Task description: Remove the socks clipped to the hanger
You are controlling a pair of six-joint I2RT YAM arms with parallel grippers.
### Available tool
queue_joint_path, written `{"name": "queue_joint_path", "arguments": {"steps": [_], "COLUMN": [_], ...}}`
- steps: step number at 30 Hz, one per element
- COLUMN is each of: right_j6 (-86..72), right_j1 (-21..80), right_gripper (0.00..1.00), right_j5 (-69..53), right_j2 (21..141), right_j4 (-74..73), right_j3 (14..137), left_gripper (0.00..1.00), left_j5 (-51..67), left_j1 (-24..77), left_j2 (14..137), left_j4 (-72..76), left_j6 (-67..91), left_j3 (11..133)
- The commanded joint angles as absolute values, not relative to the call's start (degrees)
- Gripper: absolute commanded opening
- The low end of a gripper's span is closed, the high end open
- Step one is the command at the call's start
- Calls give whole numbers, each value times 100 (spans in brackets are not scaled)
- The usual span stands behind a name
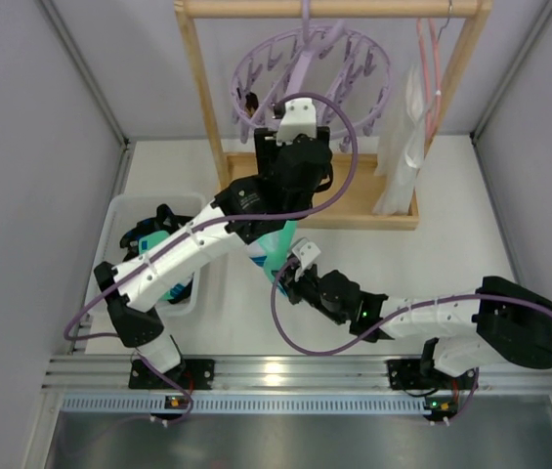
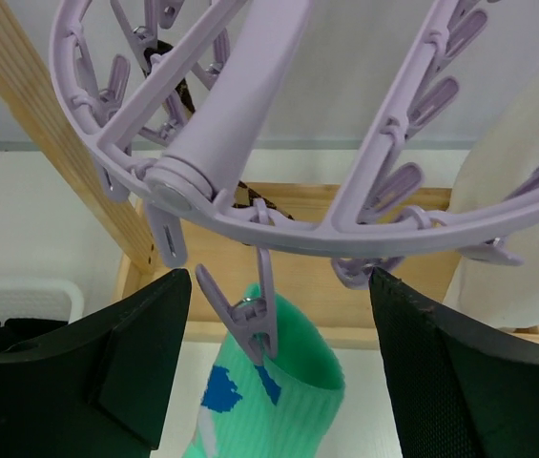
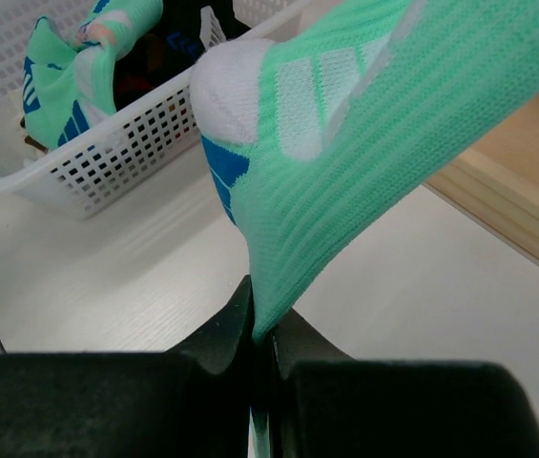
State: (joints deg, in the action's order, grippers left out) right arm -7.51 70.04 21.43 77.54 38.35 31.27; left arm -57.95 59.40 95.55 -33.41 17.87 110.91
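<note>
White matte tabletop (image 1: 432,225); at its left edge a perforated plastic basket (image 3: 107,162) holds crumpled socks (image 3: 69,67). Toward the far edge, under a wooden rack (image 1: 197,88), the round lavender hanger (image 2: 364,229) has one ribbed teal sock (image 2: 298,391) clipped in a peg (image 2: 250,320). The left gripper (image 2: 279,281) has its jaws spread either side of that peg, while the right gripper (image 3: 261,329) is clenched on the sock's lower end

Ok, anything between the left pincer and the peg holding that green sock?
Nothing visible. The lavender peg clamping the green sock hangs between the open fingers of the left pincer; the right pincer pinches the sock lower down.
</note>
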Motion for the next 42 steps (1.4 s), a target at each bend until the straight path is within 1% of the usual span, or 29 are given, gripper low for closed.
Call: {"name": "queue_joint_path", "arguments": {"steps": [1,3,8,9,12,18,20,25,26,27,28,29,31,33,35,36,39,40,41,42], "right_j6": [-695,-686,-694,-694,-694,-659,-650,-650,-650,-633,-633,-633,-633,-633,-642,-659,-738,-764,-765,-773], "right_j1": [7137,7137,7154,7154,7189,7242,7251,7277,7286,7277,7286,7286,7286,7286,7295,7304,7304,7312,7321,7330], "right_gripper": [0,0,0,0,0,0,0,0,0,0,0,0,0,0,0,0,0,0,0,0], "right_j5": [2232,2232,2197,2189,2180,2180,2188,2188,2197,2206,2206,2215,2215,2215,2241,2241,2241,2180,2110,2014], "right_j2": [7787,7805,7866,7901,7910,7928,7937,7954,7937,7937,7937,7937,7928,7910,7875,7866,7805,7796,7778,7761], "right_j4": [4061,4034,4034,4034,4034,4008,4008,4025,4025,4034,4034,4043,4034,4034,4043,4060,4078,4069,4069,4043], "right_j3": [3366,3401,3436,3445,3472,3507,3507,3498,3489,3489,3489,3481,3472,3472,3419,3393,3252,3182,3156,3112], "left_gripper": [78,76,75,72,69,66,61,59,57,55,50,40,30,23,21,16,17,27,33,42], "left_j5": [-5924,-5757,-5590,-5538,-5476,-5335,-5335,-5291,-5265,-5265,-5265,-5247,-5212,-5194,-5159,-5142,-5028,-4958,-4879,-4774], "left_j1": [5836,5722,5581,5572,5520,5362,5335,5247,5230,5221,5221,5212,5194,5186,5168,5159,5159,5159,5159,5159], "left_j2": [9492,9448,9509,9527,9598,9694,9721,9729,9738,9730,9738,9756,9782,9791,9791,9791,9774,9739,9703,9668], "left_j4": [-3120,-3120,-3111,-3111,-3111,-3120,-3120,-3111,-3111,-3120,-3120,-3111,-3120,-3111,-3111,-3120,-3120,-3111,-3120,-3111], "left_j6": [1828,1898,1942,1942,1969,2021,2013,2013,2013,2013,2013,2004,1995,1986,1986,1986,1978,1978,1995,2004], "left_j3": [11154,11057,11048,11057,11074,11057,11057,11039,11022,11021,11021,11021,11048,11057,11065,11074,11074,11066,11031,10952]}}
